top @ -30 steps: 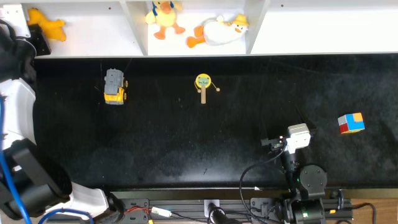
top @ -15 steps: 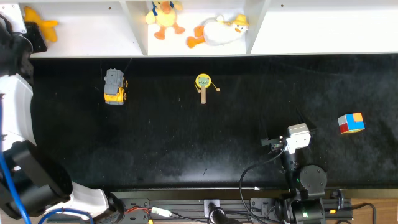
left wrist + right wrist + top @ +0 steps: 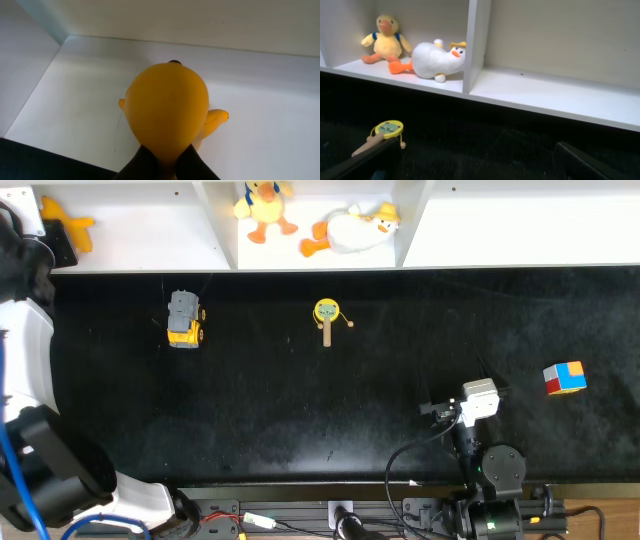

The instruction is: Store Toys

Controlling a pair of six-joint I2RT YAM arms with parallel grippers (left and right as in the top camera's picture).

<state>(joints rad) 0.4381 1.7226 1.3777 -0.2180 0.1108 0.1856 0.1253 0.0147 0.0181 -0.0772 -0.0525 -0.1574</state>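
Yellow smooth toy (image 3: 167,107) sits pinched in the left gripper (image 3: 165,152), straight ahead of its fingers, inside the far-left shelf compartment (image 3: 75,100); right gripper (image 3: 440,410) rests open.

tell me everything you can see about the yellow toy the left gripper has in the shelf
The yellow toy is a smooth, rounded yellow-orange figure that looks like plastic or rubber, with small nubs sticking out on two sides and a dark spot at its far end. The left gripper is shut on its narrow near end, both dark fingers pressed against it. It sits inside the left compartment of the white shelf, close to the side wall. Whether it rests on the shelf floor cannot be told.
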